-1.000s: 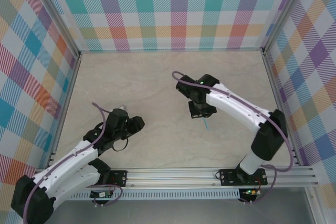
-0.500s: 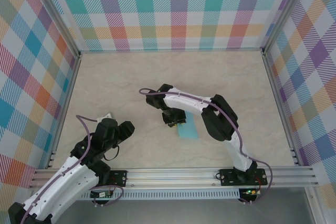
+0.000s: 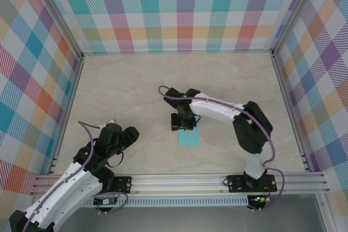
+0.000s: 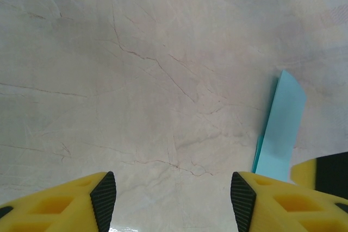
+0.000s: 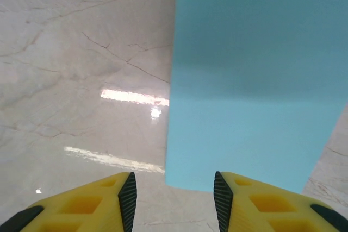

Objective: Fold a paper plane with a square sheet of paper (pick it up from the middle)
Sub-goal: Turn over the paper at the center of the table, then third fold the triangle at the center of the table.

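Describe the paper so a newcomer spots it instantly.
Start at the pale marble table inside the checked walls. Near its middle, beside the right gripper, lies the sheet of paper: flat, teal, the lone coloured patch on the tabletop.

Square sheet of paper [image 3: 188,135]: teal, narrow rectangle shape, lying flat on table [image 3: 125,85], near centre.

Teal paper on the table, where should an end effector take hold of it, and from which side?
Probably grip the teal paper at the middle of a long edge, coming down from above. It lies flat as a narrow rectangle, so only an edge offers a pinch; the open right end effector hangs over one long edge.
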`<action>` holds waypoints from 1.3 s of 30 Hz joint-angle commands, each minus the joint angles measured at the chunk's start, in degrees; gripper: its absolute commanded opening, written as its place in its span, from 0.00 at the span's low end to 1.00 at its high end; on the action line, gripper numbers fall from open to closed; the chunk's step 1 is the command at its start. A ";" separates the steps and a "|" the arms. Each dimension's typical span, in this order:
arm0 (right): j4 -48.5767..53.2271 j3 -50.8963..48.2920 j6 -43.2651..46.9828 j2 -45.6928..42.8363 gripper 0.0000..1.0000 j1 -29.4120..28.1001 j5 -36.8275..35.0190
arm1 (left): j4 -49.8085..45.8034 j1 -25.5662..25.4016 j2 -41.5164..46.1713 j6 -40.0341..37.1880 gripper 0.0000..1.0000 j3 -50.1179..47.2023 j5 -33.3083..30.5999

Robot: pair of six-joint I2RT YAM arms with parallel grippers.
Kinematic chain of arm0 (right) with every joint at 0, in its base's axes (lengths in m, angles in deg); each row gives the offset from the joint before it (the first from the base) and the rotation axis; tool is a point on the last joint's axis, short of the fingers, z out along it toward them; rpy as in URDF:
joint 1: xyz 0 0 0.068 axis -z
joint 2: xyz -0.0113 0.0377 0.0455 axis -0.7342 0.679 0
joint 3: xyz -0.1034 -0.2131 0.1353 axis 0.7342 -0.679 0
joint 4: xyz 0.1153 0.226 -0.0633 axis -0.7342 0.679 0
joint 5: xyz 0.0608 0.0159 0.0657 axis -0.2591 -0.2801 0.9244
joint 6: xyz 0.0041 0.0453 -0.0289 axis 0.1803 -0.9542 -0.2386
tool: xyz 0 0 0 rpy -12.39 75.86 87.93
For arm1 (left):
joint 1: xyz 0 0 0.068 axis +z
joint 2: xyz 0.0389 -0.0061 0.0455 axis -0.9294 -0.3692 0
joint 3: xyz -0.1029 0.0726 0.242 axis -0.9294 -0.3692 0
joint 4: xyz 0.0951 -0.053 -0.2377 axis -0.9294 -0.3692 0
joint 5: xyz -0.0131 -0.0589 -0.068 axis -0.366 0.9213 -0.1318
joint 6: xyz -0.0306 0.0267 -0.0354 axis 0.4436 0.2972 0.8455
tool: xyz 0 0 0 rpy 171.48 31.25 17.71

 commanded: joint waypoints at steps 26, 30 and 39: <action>-36.20 -44.88 -14.15 -28.49 0.41 15.00 13.79 | 23.52 -5.63 -58.42 -13.06 0.28 30.72 28.59; -35.47 -44.38 -12.40 -28.95 0.42 15.00 14.25 | 22.45 -6.61 -67.83 -12.78 0.23 37.44 28.85; -34.53 -43.11 -10.76 -26.61 0.42 14.88 17.09 | 20.42 -7.12 -79.13 -13.45 0.23 44.76 28.23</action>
